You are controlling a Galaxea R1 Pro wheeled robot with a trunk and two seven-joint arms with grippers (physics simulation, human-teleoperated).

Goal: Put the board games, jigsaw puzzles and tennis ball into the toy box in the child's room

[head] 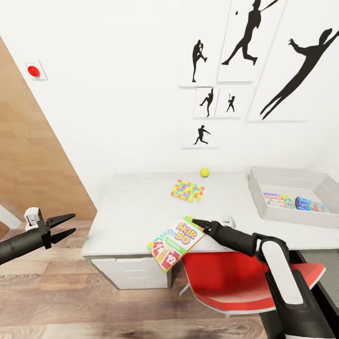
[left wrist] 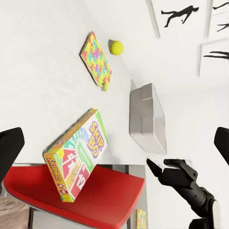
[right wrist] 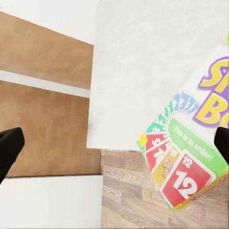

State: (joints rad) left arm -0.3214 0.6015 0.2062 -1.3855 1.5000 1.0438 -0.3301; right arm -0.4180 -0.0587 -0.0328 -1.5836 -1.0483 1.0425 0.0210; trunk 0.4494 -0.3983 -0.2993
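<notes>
The Skip-Bo board game (head: pixel 175 243) lies half over the table (head: pixel 132 212) edge, just beside the right gripper (head: pixel 197 222), whose fingers stand apart; the left gripper (head: pixel 66 226) hangs open, far away.

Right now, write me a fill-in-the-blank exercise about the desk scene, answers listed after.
1. The Skip-Bo game box overhangs the table's ____ edge.
2. The tennis ball lies between the jigsaw puzzle and the ____.
3. The toy box already holds ____ colourful items.
4. The chair under the table is ____.

Missing words: front; wall; two; red
</notes>
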